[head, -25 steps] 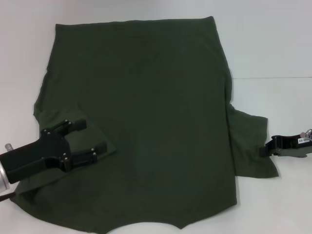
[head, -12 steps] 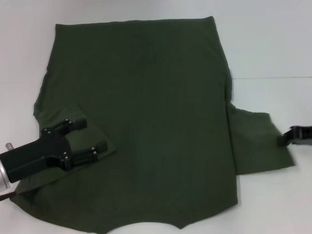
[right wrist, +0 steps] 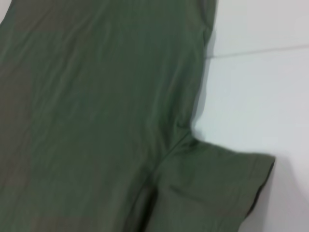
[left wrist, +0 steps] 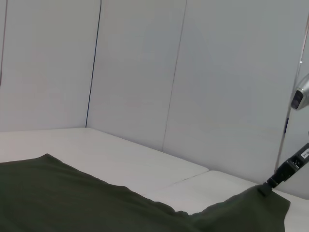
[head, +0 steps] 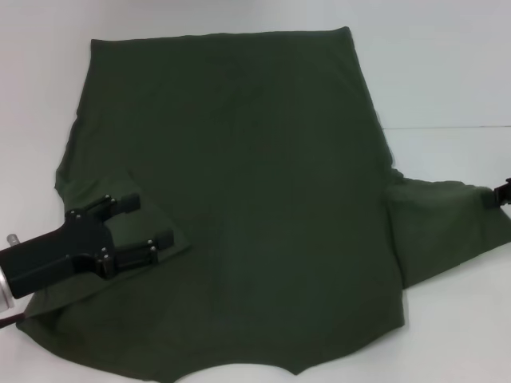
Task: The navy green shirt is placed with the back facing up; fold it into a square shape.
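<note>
Both tools: left over shirt, right gripping sleeve.

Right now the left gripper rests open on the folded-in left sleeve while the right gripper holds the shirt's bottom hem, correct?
Not quite. The head view shows the right gripper holding the sleeve of the navy green shirt, not the hem. The left gripper is open above the folded-in left sleeve, not resting on it.

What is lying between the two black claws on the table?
Only the navy green shirt: it spans from the left gripper to the right gripper, seen in the head view.
</note>
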Robot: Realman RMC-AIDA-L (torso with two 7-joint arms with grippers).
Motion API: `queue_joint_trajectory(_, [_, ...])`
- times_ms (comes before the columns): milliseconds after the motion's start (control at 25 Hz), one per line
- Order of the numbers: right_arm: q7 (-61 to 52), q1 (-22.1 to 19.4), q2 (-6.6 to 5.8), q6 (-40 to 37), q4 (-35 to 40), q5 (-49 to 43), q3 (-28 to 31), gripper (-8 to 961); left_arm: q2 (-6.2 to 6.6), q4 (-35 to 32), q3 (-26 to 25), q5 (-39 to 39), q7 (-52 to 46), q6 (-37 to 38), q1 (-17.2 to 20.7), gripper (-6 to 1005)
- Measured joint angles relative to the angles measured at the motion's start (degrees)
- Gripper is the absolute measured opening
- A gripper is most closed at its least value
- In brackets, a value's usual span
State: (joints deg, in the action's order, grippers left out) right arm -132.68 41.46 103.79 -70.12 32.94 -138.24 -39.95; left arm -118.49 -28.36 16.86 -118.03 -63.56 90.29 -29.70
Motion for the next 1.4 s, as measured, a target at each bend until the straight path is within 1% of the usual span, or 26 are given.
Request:
queue_joint_trajectory(280, [1.8, 0.3, -0.23, 1.2, 1.4, -0.1, 0.4, 5, 0.02, -0.1, -0.1, 0.0, -0.1, 0.2, 0.1, 945])
queue_joint_trajectory(760, [3.5, 1.7, -0.18, 3.2, 4.0, -0.2, 0.4, 4, 0.21, -0.1, -0.1, 0.5, -1.0, 0.0, -0.2, 944])
queue_joint_trajectory(1000, [5.0, 4.7, 0.99, 2.1, 3.6, -0.2, -0.1, 4, 0.29, -0.2, -0.1, 0.5, -1.9, 0.0, -0.3, 944])
queue_joint_trajectory(1200, [5.2, 8.0, 2.59, 1.4, 3.1, -0.2, -1.0, 4, 0.28, -0.3, -0.1, 0.5, -2.2, 0.1, -0.3, 944])
queue_joint_trajectory(1400, [4.8, 11.5, 4.16, 1.5, 0.6, -0.3, -3.3, 4, 0.28, -0.6, -0.1, 0.6, -2.4, 0.2, -0.2, 944])
